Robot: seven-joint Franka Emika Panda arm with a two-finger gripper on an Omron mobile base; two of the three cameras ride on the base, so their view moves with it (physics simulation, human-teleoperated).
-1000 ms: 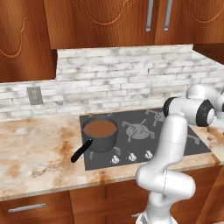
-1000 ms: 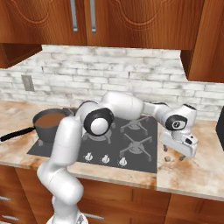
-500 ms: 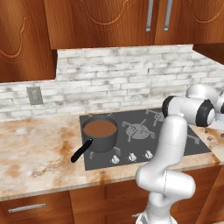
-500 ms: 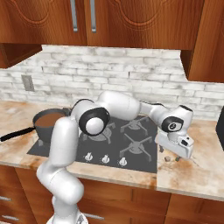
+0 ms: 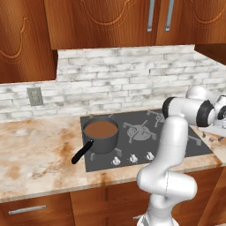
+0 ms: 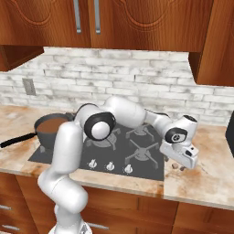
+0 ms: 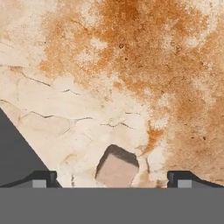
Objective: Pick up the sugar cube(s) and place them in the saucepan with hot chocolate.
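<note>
A pale brownish sugar cube (image 7: 117, 168) lies on the mottled stone counter (image 7: 131, 65), low in the hand view, between the two dark fingertips (image 7: 41, 178). My gripper (image 6: 179, 167) is open and points down just over the counter, right of the cooktop, straddling the cube without touching it. It also hangs at the right edge of the left base view, gripper (image 5: 215, 138). The saucepan with hot chocolate (image 6: 51, 127) stands on the cooktop's left burner, its black handle (image 6: 17, 141) pointing left. From the other side, the saucepan (image 5: 101, 132) shows smooth brown liquid.
The black cooktop (image 6: 132, 153) with grates and front knobs lies between the pan and my gripper; its corner (image 7: 13, 151) shows at the left of the hand view. A brick backsplash (image 6: 119, 77) and wood cabinets rise behind. A dark object (image 6: 230, 133) stands at the far right.
The gripper has come down closer to the counter and shifted slightly left, staying open. The saucepan has not moved.
</note>
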